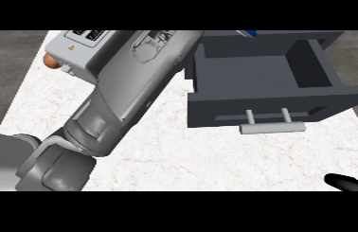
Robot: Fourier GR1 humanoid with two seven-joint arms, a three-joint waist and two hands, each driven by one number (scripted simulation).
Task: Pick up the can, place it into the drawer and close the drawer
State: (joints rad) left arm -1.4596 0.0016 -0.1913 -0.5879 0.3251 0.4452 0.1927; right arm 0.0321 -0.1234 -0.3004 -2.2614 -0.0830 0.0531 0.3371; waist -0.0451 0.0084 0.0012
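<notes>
An open dark grey box-shaped drawer (269,79) sat on the white marbled counter (196,155), with a big grey forearm (122,98) stretched beside it.

The drawer's pale grey bar handle (272,127) faced the lower edge of the head view, and its visible inside held nothing. The forearm rose from the lower left toward the top, passing just left of the drawer and covering whatever lay under it; its hand was out of sight, so its state could not be told. Only a black fingertip of the right hand (343,181) showed at the lower right corner, too little to judge its fingers. The can was not seen anywhere. A small orange-brown rounded object (49,60) peeked out at the arm's upper left.
</notes>
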